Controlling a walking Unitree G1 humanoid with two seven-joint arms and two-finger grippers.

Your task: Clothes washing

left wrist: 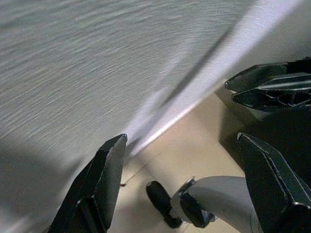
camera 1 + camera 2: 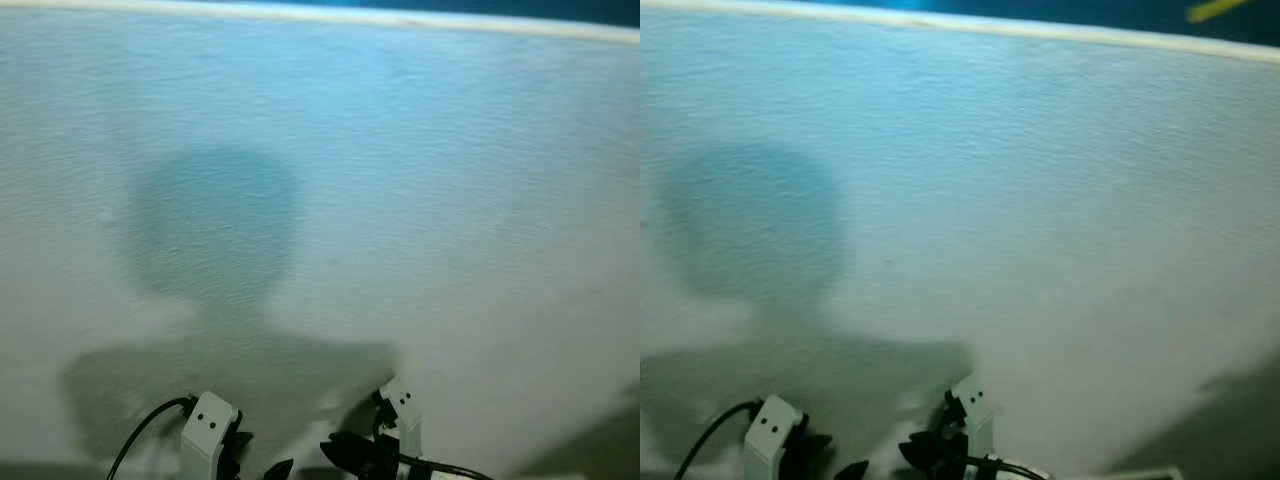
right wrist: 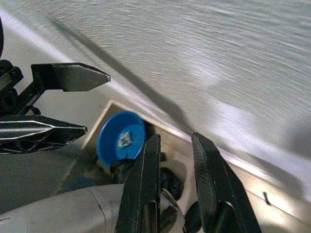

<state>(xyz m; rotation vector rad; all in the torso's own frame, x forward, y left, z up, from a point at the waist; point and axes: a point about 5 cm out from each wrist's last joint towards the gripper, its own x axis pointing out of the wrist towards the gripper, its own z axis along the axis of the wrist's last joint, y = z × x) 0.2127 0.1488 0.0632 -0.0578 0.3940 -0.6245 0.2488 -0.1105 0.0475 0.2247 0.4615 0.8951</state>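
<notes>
My left gripper (image 1: 182, 138) stands open, its two black fingers (image 1: 104, 187) spread wide with nothing between them. My right gripper (image 3: 175, 141) is partly open and holds nothing. Both sit low in front of my body, close to a white textured wall (image 2: 400, 200); in the left eye view the left gripper (image 2: 262, 468) and the right gripper (image 2: 345, 452) show at the bottom edge. The two grippers point toward each other. No clothes or washing machine can be made out.
The wall spans the head views, with my own shadow (image 2: 215, 225) on it. A round blue lid-like thing (image 3: 121, 138) lies low beside my grey body. Beige floor (image 1: 194, 141) meets the wall's base, and my foot (image 1: 163, 204) stands there.
</notes>
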